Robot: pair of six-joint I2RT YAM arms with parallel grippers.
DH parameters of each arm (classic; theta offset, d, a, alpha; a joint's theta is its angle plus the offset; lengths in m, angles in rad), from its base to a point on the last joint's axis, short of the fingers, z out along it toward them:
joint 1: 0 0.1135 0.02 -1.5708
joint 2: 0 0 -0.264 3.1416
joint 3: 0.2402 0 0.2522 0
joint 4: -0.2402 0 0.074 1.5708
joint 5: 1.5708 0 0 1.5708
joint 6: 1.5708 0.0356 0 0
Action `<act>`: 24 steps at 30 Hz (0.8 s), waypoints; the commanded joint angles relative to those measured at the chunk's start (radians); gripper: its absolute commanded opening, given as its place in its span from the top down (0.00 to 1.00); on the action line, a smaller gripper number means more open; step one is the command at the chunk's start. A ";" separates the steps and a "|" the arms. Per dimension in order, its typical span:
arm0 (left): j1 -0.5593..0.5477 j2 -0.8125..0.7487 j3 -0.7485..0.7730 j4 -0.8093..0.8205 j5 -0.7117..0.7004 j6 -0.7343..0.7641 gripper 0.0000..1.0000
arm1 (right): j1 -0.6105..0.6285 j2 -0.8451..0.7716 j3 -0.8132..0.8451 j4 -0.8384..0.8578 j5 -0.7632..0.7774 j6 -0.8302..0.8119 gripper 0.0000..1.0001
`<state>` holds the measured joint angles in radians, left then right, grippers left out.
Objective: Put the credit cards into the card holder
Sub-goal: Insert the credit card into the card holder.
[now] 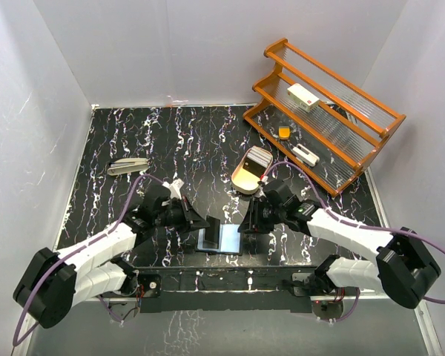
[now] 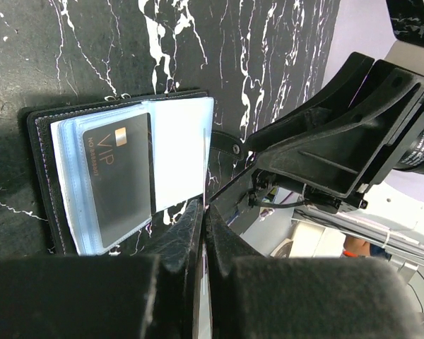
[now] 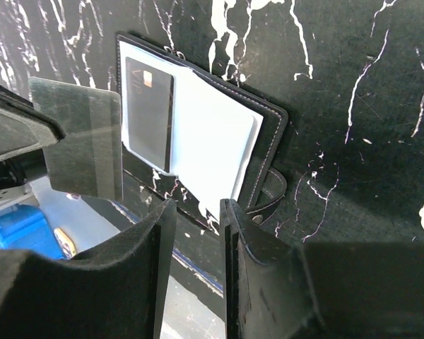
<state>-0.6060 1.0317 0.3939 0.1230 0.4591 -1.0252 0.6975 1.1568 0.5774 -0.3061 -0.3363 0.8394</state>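
Card holder (image 1: 221, 239) lies open on the black marbled table (image 1: 119, 133) near the front edge, between the 2 grippers, with 1 black VIP card (image 2: 116, 176) in a clear sleeve. Left gripper (image 2: 203, 212): fingers clamped on 1 dark credit card (image 3: 78, 138), held clear of the table at the holder's left edge. Right gripper (image 3: 196, 206): fingers apart, nothing between them, close to the holder's strap side.
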 commanded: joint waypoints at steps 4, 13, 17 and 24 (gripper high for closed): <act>-0.003 0.079 -0.019 0.106 0.077 0.012 1.00 | 0.075 0.080 0.069 0.026 0.093 -0.023 0.73; -0.003 0.175 -0.032 0.139 0.106 0.038 1.00 | 0.166 0.203 0.143 -0.035 0.206 -0.058 0.78; -0.003 0.207 -0.036 0.163 0.120 0.038 1.00 | 0.177 0.232 0.140 -0.046 0.244 -0.065 0.82; -0.003 0.228 -0.045 0.178 0.112 0.044 1.00 | 0.179 0.262 0.127 -0.053 0.288 -0.078 0.88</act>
<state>-0.6060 1.2572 0.3614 0.2676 0.5472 -0.9970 0.8707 1.4139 0.6800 -0.3645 -0.1078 0.7834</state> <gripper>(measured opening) 0.009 0.128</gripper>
